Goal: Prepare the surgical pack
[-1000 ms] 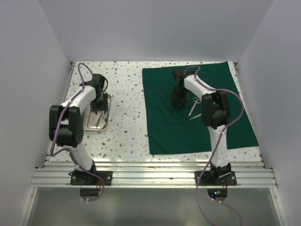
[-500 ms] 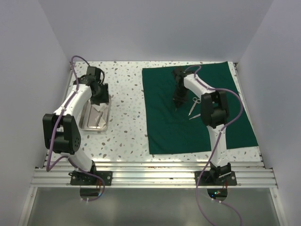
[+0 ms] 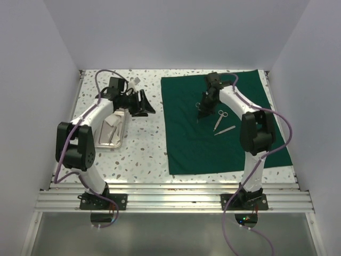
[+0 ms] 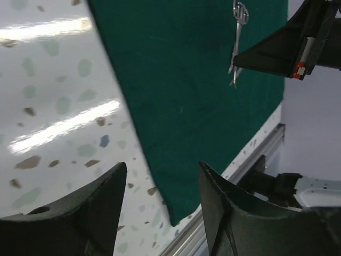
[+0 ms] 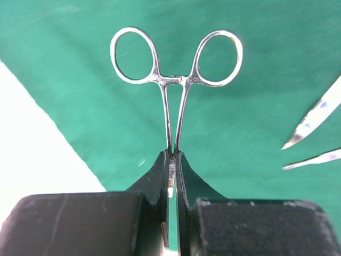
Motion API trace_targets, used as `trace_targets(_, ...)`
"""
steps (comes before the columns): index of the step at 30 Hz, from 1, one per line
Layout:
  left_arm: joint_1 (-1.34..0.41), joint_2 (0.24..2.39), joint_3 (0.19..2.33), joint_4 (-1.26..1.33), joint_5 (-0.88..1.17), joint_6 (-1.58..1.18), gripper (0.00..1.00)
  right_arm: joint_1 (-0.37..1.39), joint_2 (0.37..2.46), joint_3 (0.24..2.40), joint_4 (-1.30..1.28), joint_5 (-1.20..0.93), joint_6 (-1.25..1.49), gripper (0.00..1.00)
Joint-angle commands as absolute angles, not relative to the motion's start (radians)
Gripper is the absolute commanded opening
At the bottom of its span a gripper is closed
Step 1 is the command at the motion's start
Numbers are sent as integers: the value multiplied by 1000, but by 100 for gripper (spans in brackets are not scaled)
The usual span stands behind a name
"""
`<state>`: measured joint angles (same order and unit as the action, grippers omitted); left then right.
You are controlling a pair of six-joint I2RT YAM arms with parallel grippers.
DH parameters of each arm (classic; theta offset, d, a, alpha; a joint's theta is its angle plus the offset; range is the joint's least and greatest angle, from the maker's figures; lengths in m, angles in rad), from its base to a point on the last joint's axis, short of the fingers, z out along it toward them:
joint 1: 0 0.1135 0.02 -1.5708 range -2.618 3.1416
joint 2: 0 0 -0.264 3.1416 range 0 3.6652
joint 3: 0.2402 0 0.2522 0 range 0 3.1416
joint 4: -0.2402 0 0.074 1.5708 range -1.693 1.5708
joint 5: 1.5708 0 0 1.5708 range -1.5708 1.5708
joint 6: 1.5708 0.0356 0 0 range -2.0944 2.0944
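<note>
Steel ring-handled forceps (image 5: 176, 80) are pinched in the right gripper (image 5: 173, 156) over the green drape (image 3: 224, 144).
The jaws are closed tight on the forceps' tip end, with the rings pointing away from the wrist. Scissors (image 3: 220, 118) and a slim straight instrument (image 3: 225, 130) lie on the cloth nearby (neither touches the gripper). The drape covers the right half of the speckled table (image 3: 144, 154). The left gripper (image 3: 144, 104) hovers partway open and empty between the drape and the steel tray (image 3: 105, 146).
</note>
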<state>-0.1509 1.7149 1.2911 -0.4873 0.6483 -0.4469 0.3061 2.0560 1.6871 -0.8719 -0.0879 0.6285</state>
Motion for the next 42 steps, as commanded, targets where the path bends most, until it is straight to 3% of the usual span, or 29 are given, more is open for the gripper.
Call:
trace_targets(1,-236,1775,1282,-249,857,-621,60,310,1933,1614,-732,-255,653,0)
trace_targets(7,-346,1873,1316,-45,934,-803,63,333,1849,1525,-651,-318,762,0)
trace_targets(13,-403,1921,1347,-35,939,-821,60,367,1813,1503,-620,-333,825,0)
trace_targets(24,-433,1980,1368,-49,937,-844,44,396,1806,1516,-624,-356,845,0)
trace_targets(35,-445,2028,1422,-48,943,-859,33,402,1809,1537,-629,-385,856,0)
trace_targets(42,-448,2045,1420,-54,953,-854,17,416,1824,1560,-630,-399,865,0)
